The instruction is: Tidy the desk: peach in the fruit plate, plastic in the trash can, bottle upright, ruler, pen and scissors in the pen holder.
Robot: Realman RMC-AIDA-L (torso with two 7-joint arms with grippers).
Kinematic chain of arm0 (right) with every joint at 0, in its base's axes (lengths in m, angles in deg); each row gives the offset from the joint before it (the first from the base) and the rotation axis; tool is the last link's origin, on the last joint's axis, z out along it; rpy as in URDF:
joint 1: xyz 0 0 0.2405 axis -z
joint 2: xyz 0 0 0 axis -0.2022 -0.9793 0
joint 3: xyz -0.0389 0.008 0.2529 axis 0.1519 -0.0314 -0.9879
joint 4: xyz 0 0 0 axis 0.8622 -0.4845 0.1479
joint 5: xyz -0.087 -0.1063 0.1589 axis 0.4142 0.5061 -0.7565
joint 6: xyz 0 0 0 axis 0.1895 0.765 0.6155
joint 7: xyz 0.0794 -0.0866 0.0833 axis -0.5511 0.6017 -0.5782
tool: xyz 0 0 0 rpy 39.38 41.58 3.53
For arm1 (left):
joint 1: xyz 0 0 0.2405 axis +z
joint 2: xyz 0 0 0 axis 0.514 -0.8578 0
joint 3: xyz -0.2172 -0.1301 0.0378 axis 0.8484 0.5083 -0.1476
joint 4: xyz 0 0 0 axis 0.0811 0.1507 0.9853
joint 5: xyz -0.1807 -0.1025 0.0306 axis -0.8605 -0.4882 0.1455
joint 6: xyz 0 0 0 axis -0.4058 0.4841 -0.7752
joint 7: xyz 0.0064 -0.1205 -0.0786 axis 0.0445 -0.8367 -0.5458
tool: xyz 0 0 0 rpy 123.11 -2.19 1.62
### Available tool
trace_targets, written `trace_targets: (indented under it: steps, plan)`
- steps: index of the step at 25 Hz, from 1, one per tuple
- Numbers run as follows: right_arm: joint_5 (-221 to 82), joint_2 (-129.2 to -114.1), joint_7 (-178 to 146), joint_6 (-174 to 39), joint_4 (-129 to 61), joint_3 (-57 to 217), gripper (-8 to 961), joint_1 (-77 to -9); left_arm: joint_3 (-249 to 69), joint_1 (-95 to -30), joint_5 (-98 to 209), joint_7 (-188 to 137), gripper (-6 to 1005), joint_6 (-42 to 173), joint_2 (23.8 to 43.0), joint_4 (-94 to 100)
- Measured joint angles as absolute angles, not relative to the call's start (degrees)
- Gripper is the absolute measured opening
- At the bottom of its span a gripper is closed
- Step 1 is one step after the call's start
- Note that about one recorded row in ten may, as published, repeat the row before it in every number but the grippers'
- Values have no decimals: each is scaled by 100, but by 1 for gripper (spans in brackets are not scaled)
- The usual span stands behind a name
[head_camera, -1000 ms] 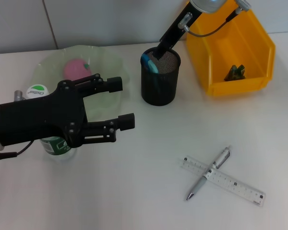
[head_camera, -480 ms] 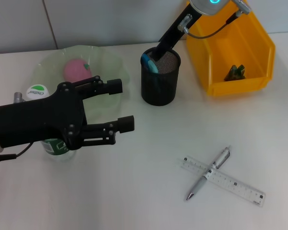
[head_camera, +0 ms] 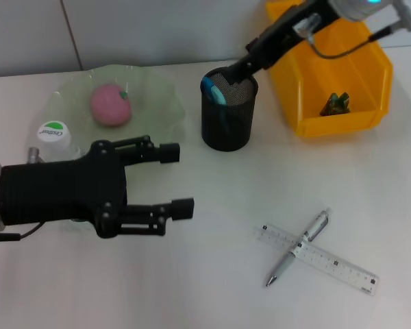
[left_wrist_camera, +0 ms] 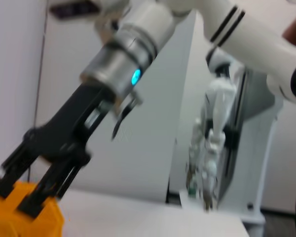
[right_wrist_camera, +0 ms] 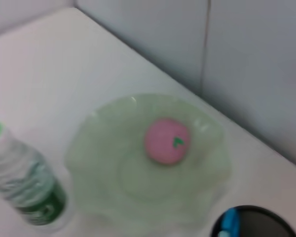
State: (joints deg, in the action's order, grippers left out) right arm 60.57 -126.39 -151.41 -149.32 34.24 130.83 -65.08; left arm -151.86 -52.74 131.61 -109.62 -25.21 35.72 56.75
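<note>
A pale green, wavy-rimmed translucent plate [head_camera: 157, 92] holds one pink peach [head_camera: 110, 105] with a green leaf. Just beside the plate stands one clear plastic bottle [head_camera: 53, 133], upright, with a white cap and green label, partly hidden behind the left gripper [head_camera: 175, 179]. That gripper, matte black, hovers well above the white table [head_camera: 212, 288] with its two fingers spread wide apart and nothing between them. One cylindrical black mesh holder [head_camera: 226, 116] stands between plate and bin, with a blue-handled item, apparently the scissors [head_camera: 213, 90], inside. The right gripper [head_camera: 234, 74] reaches down at the holder's rim; its fingers are open. One boxy orange plastic bin [head_camera: 329, 65] holds a crumpled greenish scrap [head_camera: 336, 103]. Well apart, on the near table, one silver pen [head_camera: 298, 247] lies crossed over one clear flat ruler [head_camera: 342, 267], touching it.
</note>
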Motion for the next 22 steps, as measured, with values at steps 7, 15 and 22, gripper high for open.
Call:
trace_targets:
  steps: [7,15,22]
  plan:
    - [5278,-12580,-15139,-16197,4246,12568,722,-6012,-15185,-5334,13760,-11316,841,-2499,3589,6162]
    - [4071,-12568,-15031,-16485,4370,11594,721,-5432,-15032,-5493,14134,-11445,840,-2511,3582,6196]
    - [3579,-12221,-14843,-16729,3670,11624,722,-5111,-14856,-5482,14210,-11503,840,-2436,3655,6167]
